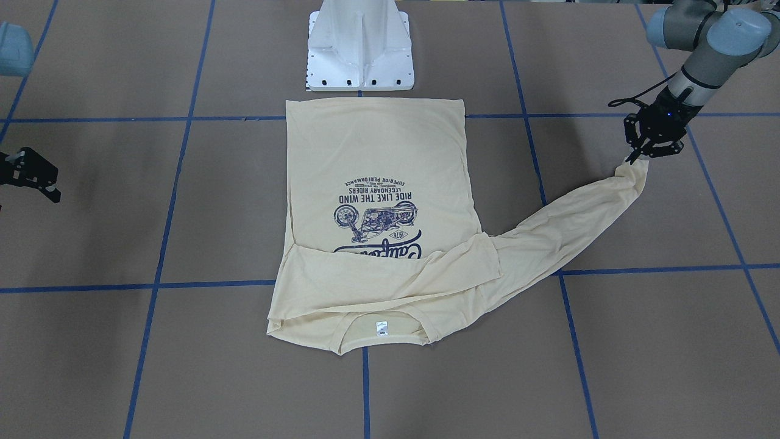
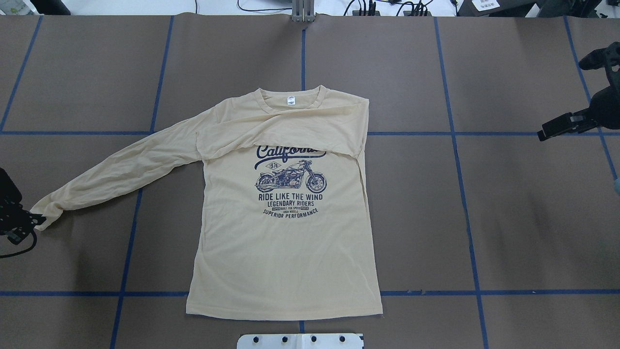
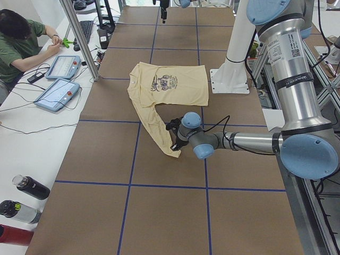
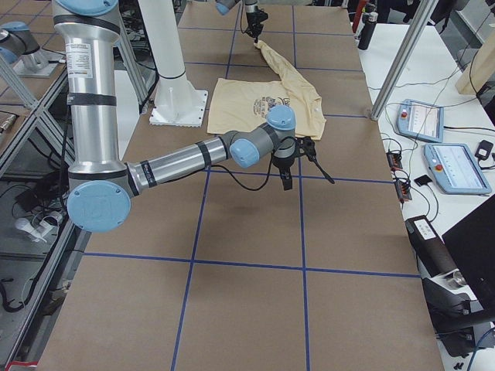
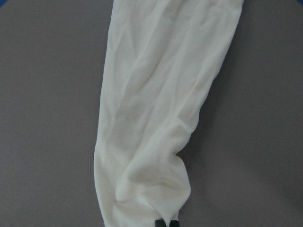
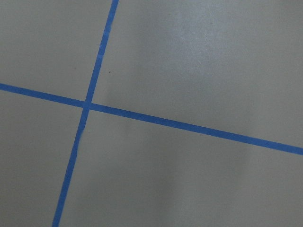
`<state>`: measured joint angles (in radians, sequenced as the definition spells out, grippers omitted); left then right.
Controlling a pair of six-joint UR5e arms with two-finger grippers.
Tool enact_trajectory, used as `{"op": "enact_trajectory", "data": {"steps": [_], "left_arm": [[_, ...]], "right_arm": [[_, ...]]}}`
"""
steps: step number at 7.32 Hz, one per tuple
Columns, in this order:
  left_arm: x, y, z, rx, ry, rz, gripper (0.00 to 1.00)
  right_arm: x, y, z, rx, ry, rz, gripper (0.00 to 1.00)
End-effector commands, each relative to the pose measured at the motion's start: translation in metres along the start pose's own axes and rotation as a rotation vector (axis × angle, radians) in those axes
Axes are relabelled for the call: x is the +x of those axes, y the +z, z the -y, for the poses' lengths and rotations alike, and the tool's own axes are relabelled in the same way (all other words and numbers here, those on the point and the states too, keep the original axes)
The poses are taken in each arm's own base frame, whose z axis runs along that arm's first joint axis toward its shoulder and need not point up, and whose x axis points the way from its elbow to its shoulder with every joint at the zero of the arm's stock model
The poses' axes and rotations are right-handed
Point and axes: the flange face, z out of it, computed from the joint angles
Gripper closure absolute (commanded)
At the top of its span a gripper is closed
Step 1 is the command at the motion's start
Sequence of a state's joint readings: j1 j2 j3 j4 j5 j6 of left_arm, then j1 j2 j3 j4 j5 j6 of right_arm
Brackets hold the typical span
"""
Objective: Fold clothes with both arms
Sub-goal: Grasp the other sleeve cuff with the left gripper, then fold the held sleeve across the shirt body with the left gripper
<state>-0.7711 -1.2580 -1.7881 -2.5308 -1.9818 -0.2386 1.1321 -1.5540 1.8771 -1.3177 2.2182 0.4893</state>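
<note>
Nearest the robot, the hem of the one shirt [image 2: 286, 252] lies flat on the tabletop [image 2: 484, 218], just beyond the pedestal [image 2: 300, 341], print [image 2: 290, 182] up and collar at the far end.

At mid depth on the left, the left gripper [image 1: 638, 158] is pinched onto the cuff [image 1: 637, 172] of the left sleeve [image 2: 121, 169]. That sleeve stretches out from the shoulder, well clear of the body.

Farther back on the right, the right gripper [image 4: 308, 179] hangs over bare tabletop with its jaws spread wide, holding nothing.

Farther still, the right sleeve [image 2: 290, 131] already lies folded across the chest, covering the top of the print.

So I judge the step in hand to be the second sleeve fold. The next move calls for lifting the cuff just enough not to drag the thin body, carrying it right across the chest and laying it over the first sleeve. The hem-to-collar folds are not yet done.

Count: one shirt, two sleeves, two arms, two grippers.
</note>
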Motion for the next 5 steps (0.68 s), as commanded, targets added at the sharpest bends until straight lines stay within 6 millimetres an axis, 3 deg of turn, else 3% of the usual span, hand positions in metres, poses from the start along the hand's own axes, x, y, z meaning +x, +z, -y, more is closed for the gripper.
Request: {"op": "enact_trajectory", "data": {"steps": [1, 2, 3, 5], "left_arm": [[0.003, -0.027, 0.065, 0.055, -0.021, 0.024, 1.0], [0.007, -0.037, 0.119, 0.056, -0.04, 0.042, 1.0], [0.023, -0.052, 0.17, 0.031, -0.052, 0.05, 1.0], [0.066, -0.087, 0.296, -0.014, -0.12, 0.057, 1.0]], "right_arm": [[0.0, 0.0, 0.0, 0.0, 0.0, 0.0, 0.0], [0.0, 0.0, 0.0, 0.0, 0.0, 0.0, 0.0], [-0.001, 0.0, 0.0, -0.001, -0.001, 0.001, 0.0], [-0.001, 0.0, 0.001, 0.001, -0.002, 0.0, 0.0]]}}
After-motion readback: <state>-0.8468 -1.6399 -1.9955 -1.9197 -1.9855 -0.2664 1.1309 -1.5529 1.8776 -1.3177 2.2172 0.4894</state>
